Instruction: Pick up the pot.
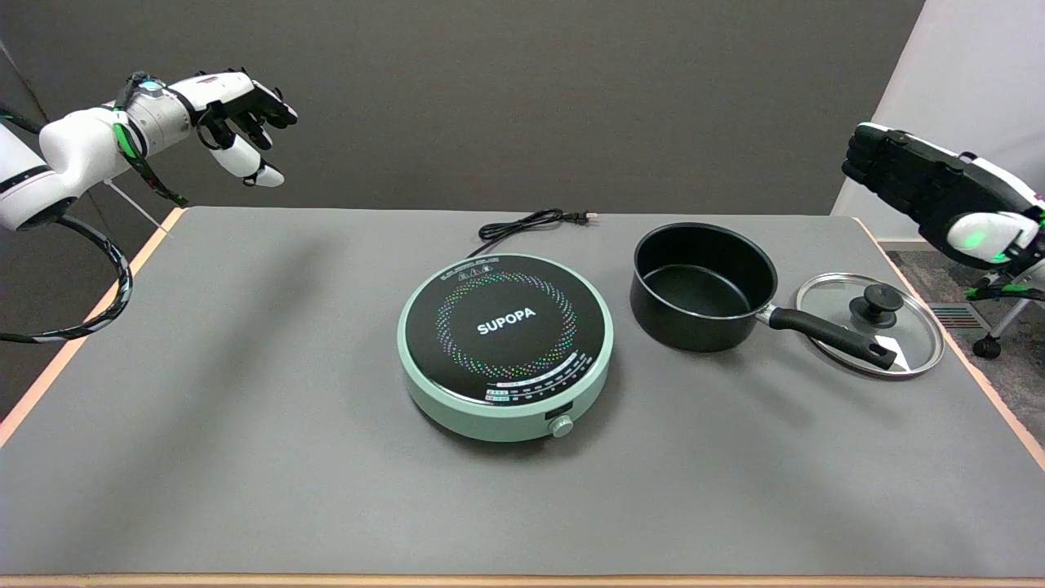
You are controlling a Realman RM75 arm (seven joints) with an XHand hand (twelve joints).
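A black pot point(702, 286) stands upright and empty on the grey table, just right of the cooker. Its black handle point(829, 336) points to the lower right and lies over the edge of a glass lid. My right hand point(918, 186) hangs in the air at the right edge of the picture, above and to the right of the pot and well apart from it. Its dark fingers point left toward the table and hold nothing.
A green induction cooker point(504, 347) marked SUPOPA sits mid-table, its black cord point(522, 222) trailing to the far edge. The glass lid point(872, 322) with a black knob lies right of the pot. The idle left hand point(237, 110) hangs at upper left.
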